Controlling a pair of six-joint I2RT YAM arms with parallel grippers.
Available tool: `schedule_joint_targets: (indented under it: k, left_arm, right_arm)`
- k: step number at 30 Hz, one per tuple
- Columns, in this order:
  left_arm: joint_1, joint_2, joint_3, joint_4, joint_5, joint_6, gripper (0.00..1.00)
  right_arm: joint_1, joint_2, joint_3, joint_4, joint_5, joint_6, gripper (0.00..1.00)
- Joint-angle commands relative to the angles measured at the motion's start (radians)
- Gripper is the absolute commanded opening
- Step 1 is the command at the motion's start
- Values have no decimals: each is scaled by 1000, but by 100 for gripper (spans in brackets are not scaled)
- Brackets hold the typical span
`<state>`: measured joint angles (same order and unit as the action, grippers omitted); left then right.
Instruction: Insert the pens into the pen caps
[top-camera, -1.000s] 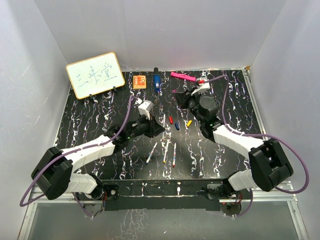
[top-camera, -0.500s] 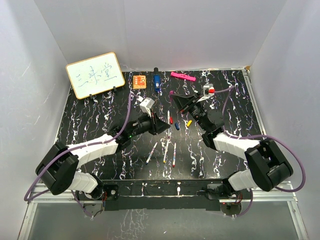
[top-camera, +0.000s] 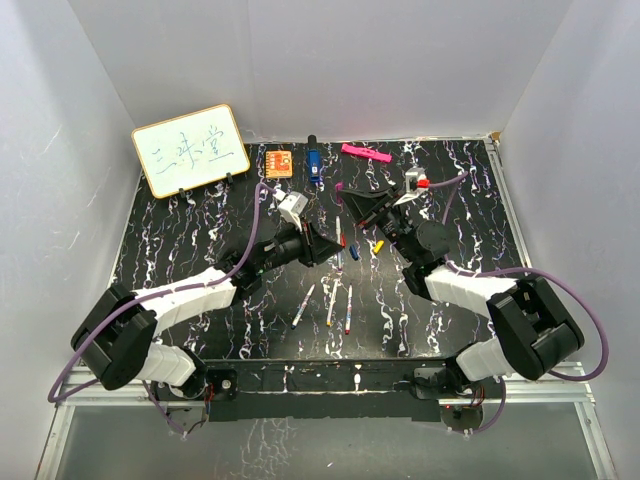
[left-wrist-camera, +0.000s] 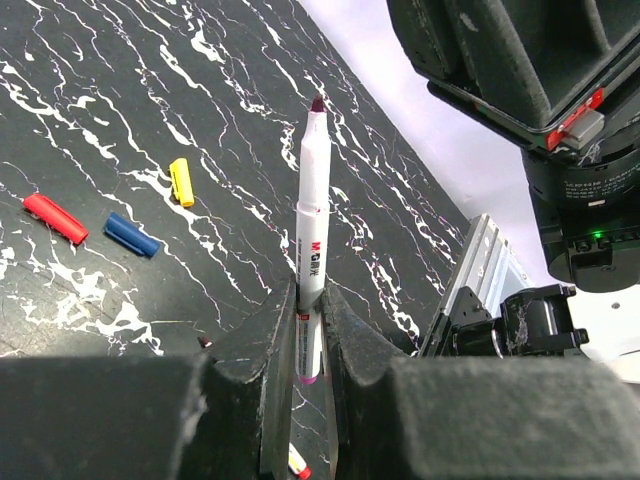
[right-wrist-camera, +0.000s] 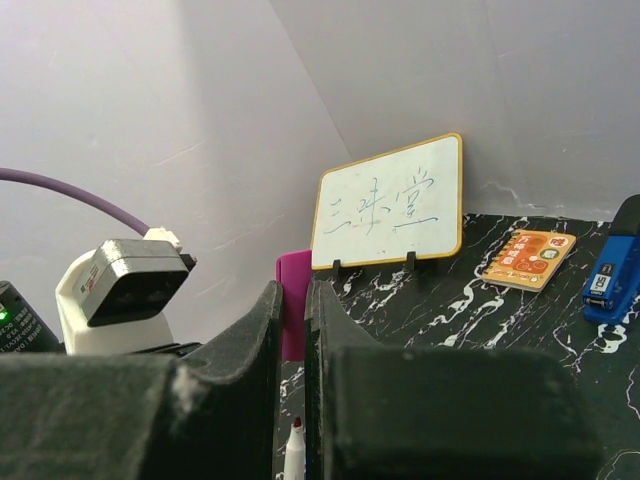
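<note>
left jaws: clenched on one pen (left-wrist-camera: 310, 235), gripping its lower barrel. the pen stands nearly upright in the left wrist view, dark purple tip uppermost and uncapped. in the top view this pen (top-camera: 338, 232) sits at the centre of the worktop (top-camera: 180, 230).

right jaws: clenched on the purple cap (right-wrist-camera: 293, 318), which shows as a magenta strip between them. in the top view the purple cap (top-camera: 340, 187) lies at 12 o'clock of the held pen, near it. in the right wrist view the pen tip (right-wrist-camera: 295, 445) is directly at 6 o'clock of the cap, with a gap between them.

loose caps: the left wrist view shows a yellow cap (left-wrist-camera: 180, 182), a red cap (left-wrist-camera: 55, 218) and a blue cap (left-wrist-camera: 131, 234) lying flat on the worktop, none touching another. in the top view the blue and yellow caps lie at 4 o'clock of the held pen.

loose pens: three pens (top-camera: 331, 305) lie side by side at 6 o'clock of the held pen.

at the 12 o'clock edge, from 10 o'clock to 1 o'clock: whiteboard (top-camera: 190, 150), orange block (top-camera: 279, 162), blue object (top-camera: 313, 165), pink bar (top-camera: 365, 153).
</note>
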<state>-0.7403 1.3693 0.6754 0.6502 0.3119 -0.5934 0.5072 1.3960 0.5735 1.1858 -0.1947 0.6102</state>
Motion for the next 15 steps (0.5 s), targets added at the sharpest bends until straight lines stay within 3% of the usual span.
schedule_joint_targets:
  k: [1, 15]
  left_arm:
    - [4, -39, 36, 46, -3, -2, 0]
    - [4, -59, 53, 34, -37, 19, 0]
  right_arm:
    - [6, -8, -3, 45, -21, -8, 0]
    - [16, -6, -11, 40, -33, -4, 0]
